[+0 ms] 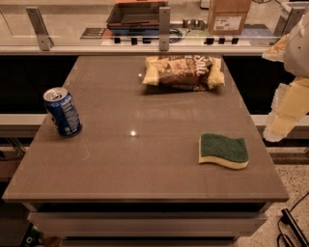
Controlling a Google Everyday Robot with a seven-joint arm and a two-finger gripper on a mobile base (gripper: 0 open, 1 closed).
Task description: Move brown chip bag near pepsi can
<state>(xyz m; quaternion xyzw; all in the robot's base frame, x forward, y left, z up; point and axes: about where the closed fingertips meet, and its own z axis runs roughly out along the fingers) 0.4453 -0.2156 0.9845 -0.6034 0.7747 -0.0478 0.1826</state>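
The brown chip bag [183, 71] lies flat at the far right of the table, with pale yellow ends and a dark brown middle with white script. The pepsi can [63, 111], blue with a silver top, stands upright near the table's left edge. The two are far apart. My gripper [285, 113] hangs off the right side of the table, level with its middle, to the right of the bag and touching nothing. It holds nothing that I can see.
A green-and-yellow sponge [223, 151] lies on the right front of the brown table [140, 164]. Behind the table runs a counter with metal posts [164, 21], a dark tray [137, 13] and a cardboard box [228, 15].
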